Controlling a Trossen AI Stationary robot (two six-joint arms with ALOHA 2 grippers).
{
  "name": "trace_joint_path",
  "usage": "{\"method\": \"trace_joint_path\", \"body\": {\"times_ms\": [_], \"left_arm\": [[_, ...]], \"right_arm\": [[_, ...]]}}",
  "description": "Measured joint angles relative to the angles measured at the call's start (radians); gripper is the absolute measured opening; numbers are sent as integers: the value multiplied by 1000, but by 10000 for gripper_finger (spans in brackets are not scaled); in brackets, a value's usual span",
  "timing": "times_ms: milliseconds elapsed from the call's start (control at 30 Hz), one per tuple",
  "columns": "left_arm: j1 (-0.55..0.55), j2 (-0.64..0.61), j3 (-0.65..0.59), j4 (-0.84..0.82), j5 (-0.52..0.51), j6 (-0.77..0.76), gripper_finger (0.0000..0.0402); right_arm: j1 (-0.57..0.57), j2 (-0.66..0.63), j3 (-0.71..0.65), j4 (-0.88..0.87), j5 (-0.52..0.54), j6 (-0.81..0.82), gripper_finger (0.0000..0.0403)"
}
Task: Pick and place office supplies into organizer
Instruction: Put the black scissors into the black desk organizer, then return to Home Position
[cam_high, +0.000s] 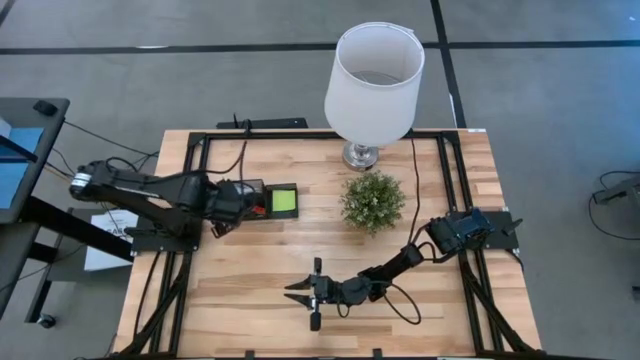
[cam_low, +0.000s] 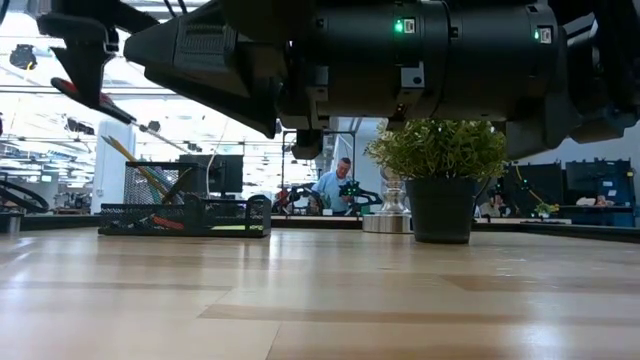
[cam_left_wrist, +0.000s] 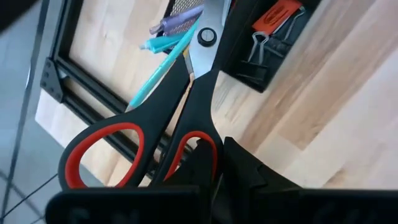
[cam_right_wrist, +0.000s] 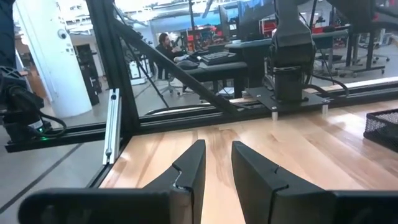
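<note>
The black scissors with red-lined handle loops (cam_left_wrist: 180, 118) are in my left gripper (cam_left_wrist: 216, 144), which is shut on them above the left end of the black mesh organizer (cam_high: 262, 201). In the low view the scissors (cam_low: 100, 97) slant down toward the tall pen compartment (cam_low: 160, 185). A teal pen (cam_left_wrist: 163, 53) and a purplish pen (cam_left_wrist: 177, 22) stand in that compartment, and a yellow pencil (cam_low: 128, 160) leans out of it. An orange clip (cam_left_wrist: 278, 14) and a black clip (cam_left_wrist: 256, 45) lie in the low tray beside the lime-green pad (cam_high: 285, 200). My right gripper (cam_high: 302, 292) is open over the near middle of the table. My left gripper holds the scissors by the smaller handle loop (cam_left_wrist: 198, 138), whose rim is pinched between the two fingers. The scissors are lifted clear and tilted, handles high and blades running away from the fingers toward the pen compartment. The blade tips lie outside the wrist view.
A green potted plant (cam_high: 373, 200) stands right of the organizer, with the white-shaded lamp (cam_high: 373, 80) behind it at the far edge. A black frame rail (cam_left_wrist: 68, 87) runs along the table's left side. Bare wood lies between the organizer and my right gripper (cam_right_wrist: 217, 146).
</note>
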Motion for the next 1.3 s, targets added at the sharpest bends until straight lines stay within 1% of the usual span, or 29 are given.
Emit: {"method": "trace_joint_path", "body": {"times_ms": [133,233,367,633,767,967,1033,1200,1300], "left_arm": [[44,47,-35,-2,23,34,5],[70,99,-41,0,8,77,5],[111,175,-12,1,-25,157,11],[200,351,63,1,-37,327,20],[223,442,88,1,-91,340,42],[217,537,129,1,-153,373,93],[210,554,146,-1,-162,365,109],[191,551,191,1,-171,335,138],[178,521,243,-1,-121,268,147]], "right_arm": [[0,0,0,-2,0,41,73],[-3,0,0,-4,0,49,73],[-13,0,0,-4,0,49,73],[-30,0,0,-5,0,50,73],[-35,0,0,-12,-1,49,73],[-33,0,0,-39,-1,49,73],[-33,0,0,-39,-1,49,73],[-33,0,0,-21,-1,42,73],[-32,0,0,-22,-1,42,73]]}}
